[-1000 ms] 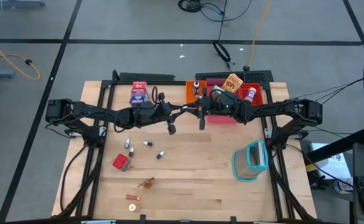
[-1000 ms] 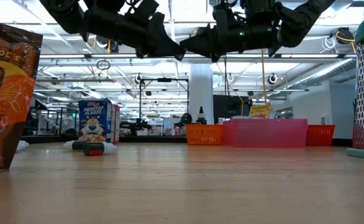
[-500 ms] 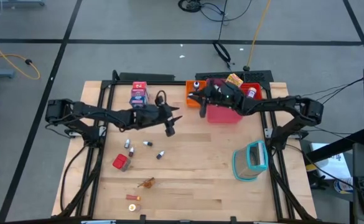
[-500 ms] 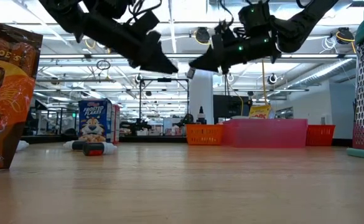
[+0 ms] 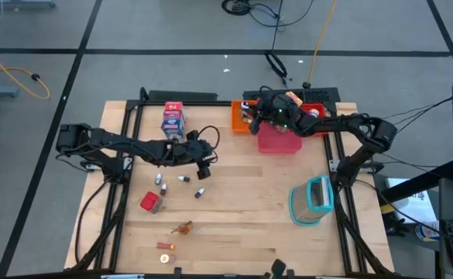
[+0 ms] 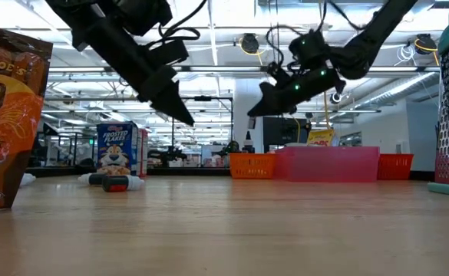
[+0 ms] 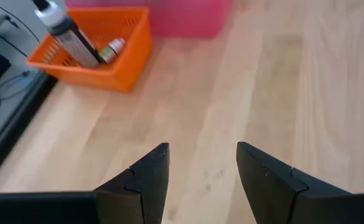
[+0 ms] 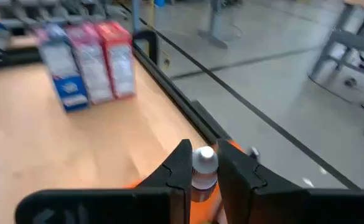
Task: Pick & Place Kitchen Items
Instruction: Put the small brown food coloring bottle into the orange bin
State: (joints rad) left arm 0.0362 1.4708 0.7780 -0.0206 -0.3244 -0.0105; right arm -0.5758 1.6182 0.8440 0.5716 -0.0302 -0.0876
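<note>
Item 1, right gripper (image 8: 203,171): your fingers (image 8: 180,163) were clamped on a small white-capped bottle (image 8: 203,160), held over the orange tray (image 5: 241,118) at the table's far edge, beside the pink tray (image 5: 276,141).

Item 2, left gripper (image 7: 199,163): your fingers (image 7: 152,171) stood apart with nothing between them, only bare wooden table (image 7: 244,87) beneath. The gripper hung above the table's middle-left, near the small bottles.

Item 3, orange tray contents: one dark bottle with a white cap (image 7: 66,34) and one smaller greenish bottle (image 7: 112,48).

Item 4, cartons (image 5: 173,118): blue-white, pink and red ones stood together at the far left edge.

Item 5, loose on the table, all nearer the front than your left gripper:
- four tiny dark-capped bottles (image 5: 181,179)
- red cube (image 5: 149,202)
- orange-brown snack bag
- small orange piece (image 5: 165,246) near the front edge

Item 6, teal-rimmed clear container (image 5: 312,199): stood on the right side, well apart from both arms.

Item 7, yellow carton (image 5: 291,98): stood by the trays, partly hidden by your right arm.
</note>
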